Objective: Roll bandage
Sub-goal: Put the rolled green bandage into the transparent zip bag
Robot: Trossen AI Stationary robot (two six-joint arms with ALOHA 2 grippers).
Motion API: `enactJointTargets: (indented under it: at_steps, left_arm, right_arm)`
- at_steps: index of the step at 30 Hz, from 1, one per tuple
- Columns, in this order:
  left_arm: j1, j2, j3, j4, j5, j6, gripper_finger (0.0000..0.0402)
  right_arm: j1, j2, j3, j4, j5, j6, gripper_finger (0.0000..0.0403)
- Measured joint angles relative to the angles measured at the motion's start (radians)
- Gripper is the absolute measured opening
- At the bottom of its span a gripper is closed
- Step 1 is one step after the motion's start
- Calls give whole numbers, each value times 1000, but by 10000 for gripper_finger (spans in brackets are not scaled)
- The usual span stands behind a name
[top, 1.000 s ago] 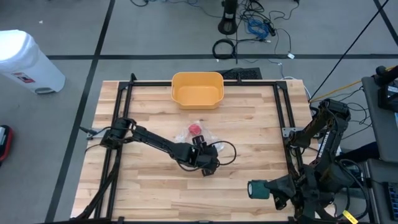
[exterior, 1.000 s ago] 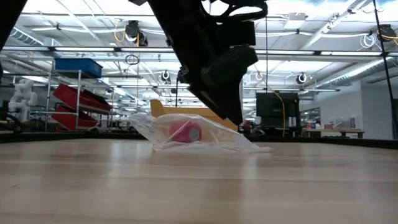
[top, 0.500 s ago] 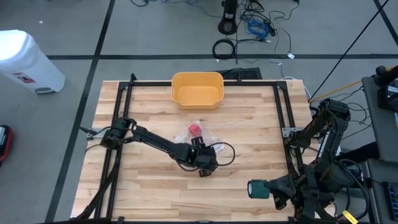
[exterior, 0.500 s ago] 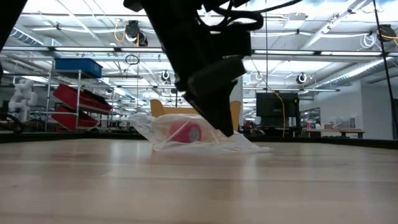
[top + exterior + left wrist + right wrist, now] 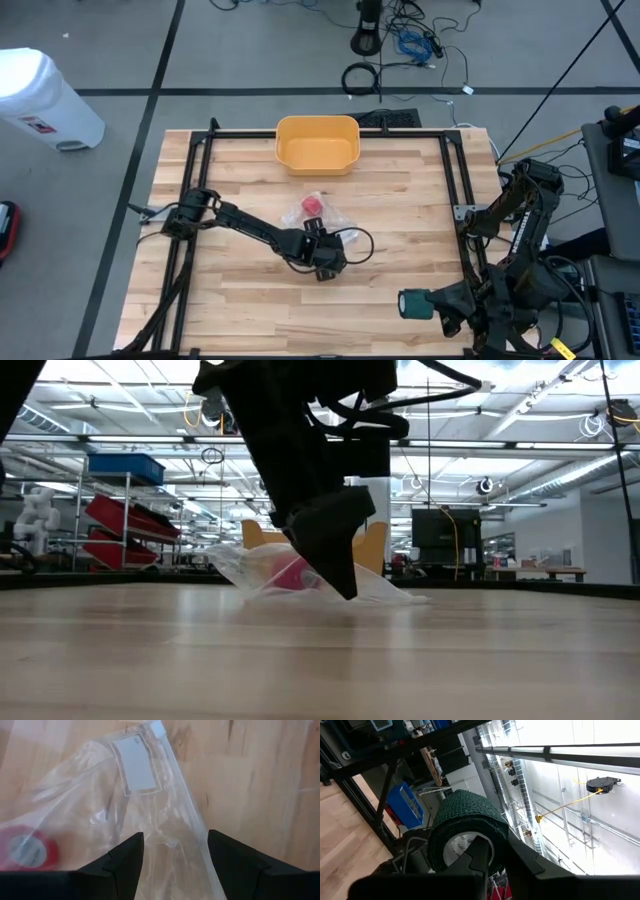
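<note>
The left gripper (image 5: pixel 172 854), fingers spread, has descended onto the clear bag (image 5: pixel 130 810); grasp is imminent. The right gripper (image 5: pixel 492 852) stays pinching 1 green bandage roll (image 5: pixel 465 822).

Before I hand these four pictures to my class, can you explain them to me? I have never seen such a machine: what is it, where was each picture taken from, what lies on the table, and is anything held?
It is a robot with two dark arms at a wooden table, each ending in a two-finger tool. One picture looks straight down, one looks level across the table top, and two come from cameras on the wrists.

On the table lie a yellow bin and a clear plastic bag with a red bandage roll inside.

The left tool is low over the bag. The left wrist view shows its fingers open, one on each side of the plastic, gripping nothing yet.

The right tool waits at the table's near right corner, shut on a green bandage roll.
</note>
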Motion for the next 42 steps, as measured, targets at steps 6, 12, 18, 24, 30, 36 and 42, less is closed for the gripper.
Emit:
enactJointTargets:
  at_steps: [6, 12, 18, 24, 30, 36, 42]
  left_arm:
    - [-9, 0, 0, 0, 16, 22, 228]
    - [-6, 0, 0, -2, -47, 25, 228]
    - [-8, 0, 0, -9, -105, 47, 228]
    - [-8, 0, 0, -35, -138, 45, 228]
    - [-8, 0, 0, -82, -93, 16, 228]
    - [-14, 0, 1, -95, -141, 18, 228]
    - [-13, 0, 1, -118, -187, 18, 228]
  right_arm:
    - [0, 0, 0, -1, 0, 2, 38]
    - [0, 0, 0, -1, 0, 1, 38]
    - [0, 0, 0, -2, 1, 2, 38]
    - [0, 0, 0, -2, 1, 2, 38]
    - [0, 0, 0, -3, 3, 1, 38]
    - [0, 0, 0, -3, 4, 0, 38]
    - [1, 0, 0, -3, 5, 1, 38]
